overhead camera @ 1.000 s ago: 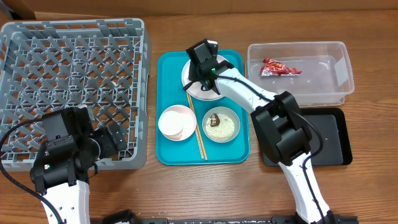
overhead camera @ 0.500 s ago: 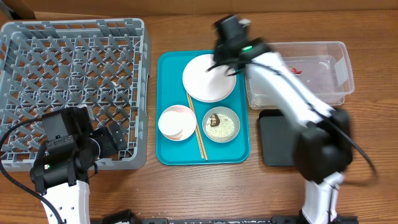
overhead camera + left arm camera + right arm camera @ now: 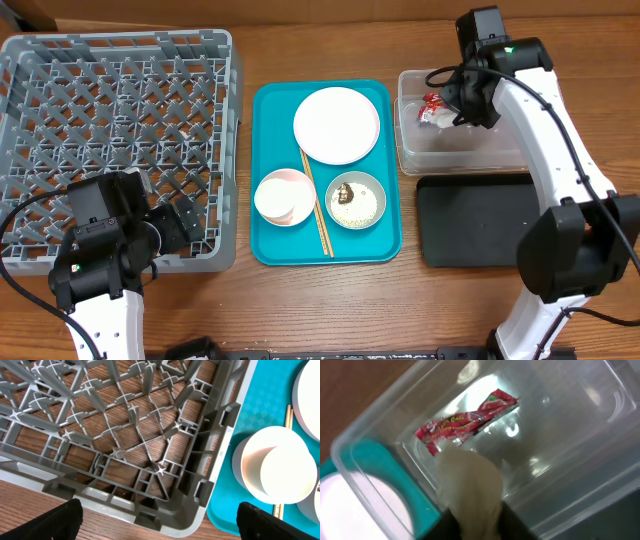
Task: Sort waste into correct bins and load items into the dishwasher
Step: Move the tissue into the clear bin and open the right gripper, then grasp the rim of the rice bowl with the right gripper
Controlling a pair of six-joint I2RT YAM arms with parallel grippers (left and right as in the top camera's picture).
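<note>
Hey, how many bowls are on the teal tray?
2. The pale pink bowl lies left of the chopsticks; the grey-green bowl holding rice lies right of them. None seems hidden.

Wrapper in tub, right of tray

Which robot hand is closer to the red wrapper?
Its right hand. It hangs over the clear tub, right by the red wrapper, gripping a pale wad. The left hand is far across the table, by the grey rack's corner.
</note>
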